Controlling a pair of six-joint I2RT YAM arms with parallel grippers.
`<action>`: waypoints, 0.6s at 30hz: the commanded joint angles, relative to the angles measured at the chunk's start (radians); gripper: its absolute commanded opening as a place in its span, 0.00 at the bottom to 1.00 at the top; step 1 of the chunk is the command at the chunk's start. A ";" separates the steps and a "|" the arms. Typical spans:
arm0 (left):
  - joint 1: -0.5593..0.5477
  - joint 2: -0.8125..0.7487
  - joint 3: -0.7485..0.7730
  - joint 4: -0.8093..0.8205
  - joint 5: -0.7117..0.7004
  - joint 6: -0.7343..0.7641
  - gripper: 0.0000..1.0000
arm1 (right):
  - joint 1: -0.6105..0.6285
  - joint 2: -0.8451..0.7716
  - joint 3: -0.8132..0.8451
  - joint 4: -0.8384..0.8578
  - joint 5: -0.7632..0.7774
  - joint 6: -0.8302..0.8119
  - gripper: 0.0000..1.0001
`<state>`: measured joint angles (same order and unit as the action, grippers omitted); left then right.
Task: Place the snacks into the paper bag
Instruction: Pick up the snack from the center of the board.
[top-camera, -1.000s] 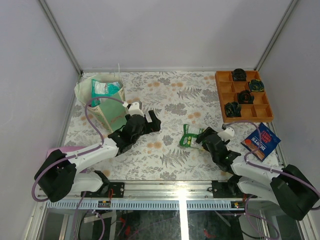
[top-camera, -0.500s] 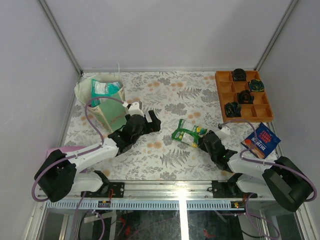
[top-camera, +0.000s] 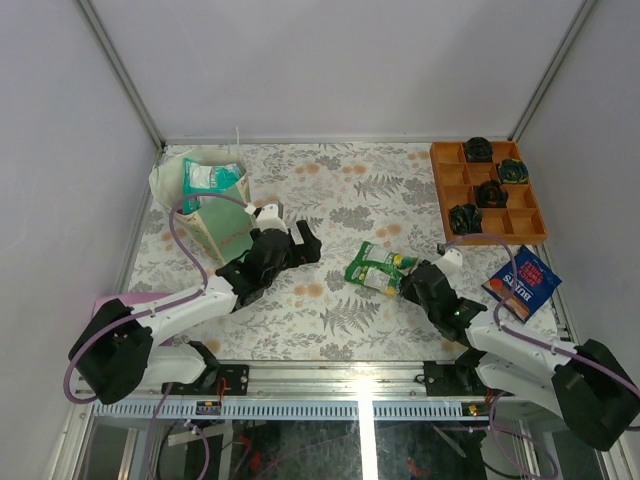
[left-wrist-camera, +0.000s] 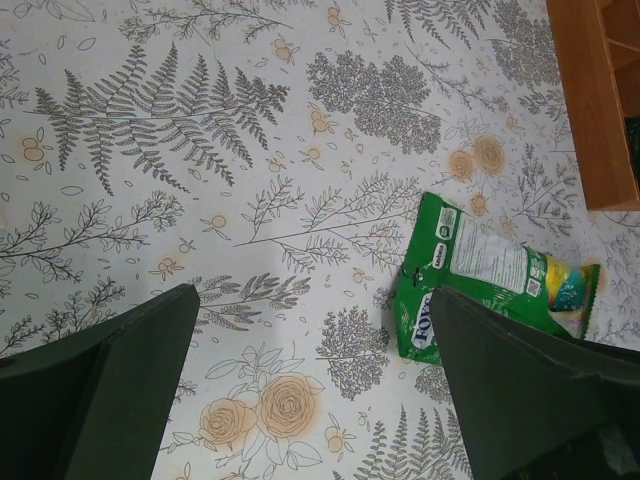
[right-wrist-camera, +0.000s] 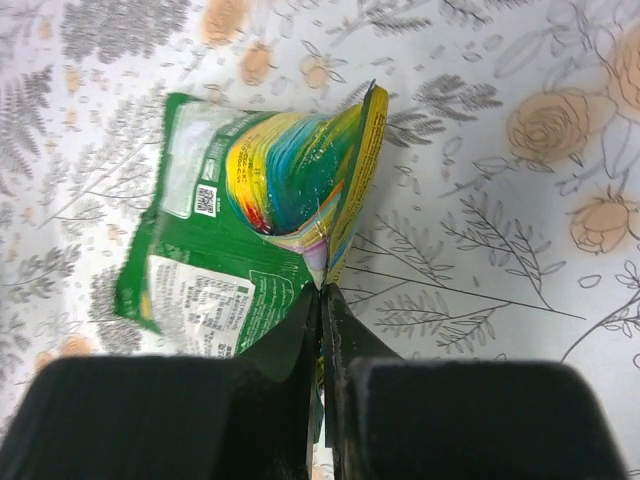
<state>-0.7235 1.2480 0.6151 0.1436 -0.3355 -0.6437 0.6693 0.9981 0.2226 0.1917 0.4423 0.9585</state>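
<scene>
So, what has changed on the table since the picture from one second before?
The right gripper closed on the edge of the green sweets bag, and the bag turned and shifted slightly to the left. The left gripper stays open in its place. The paper bag, the blue BURTS crisp bag and the orange tray did not move.

Three snacks (top-camera: 375, 268), one bag (top-camera: 226, 228), one tray (top-camera: 523, 221)

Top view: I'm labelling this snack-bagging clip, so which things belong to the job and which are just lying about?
Part of the job:
- green sweets bag, pinched in the shut right gripper
- blue crisp bag
- paper bag, with a packet inside

Just lying about:
- orange tray
- dark round things in its compartments
</scene>
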 joint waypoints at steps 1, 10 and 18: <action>0.009 0.007 -0.001 0.056 -0.008 -0.007 1.00 | 0.000 -0.093 0.117 -0.114 -0.025 -0.083 0.00; 0.011 0.014 0.001 0.054 -0.010 -0.008 1.00 | 0.000 -0.135 0.329 -0.257 -0.089 -0.210 0.00; 0.012 0.039 0.008 0.048 -0.011 -0.022 1.00 | 0.001 -0.103 0.533 -0.330 -0.139 -0.303 0.00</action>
<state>-0.7170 1.2716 0.6151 0.1436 -0.3355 -0.6483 0.6693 0.8837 0.6155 -0.1463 0.3328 0.7326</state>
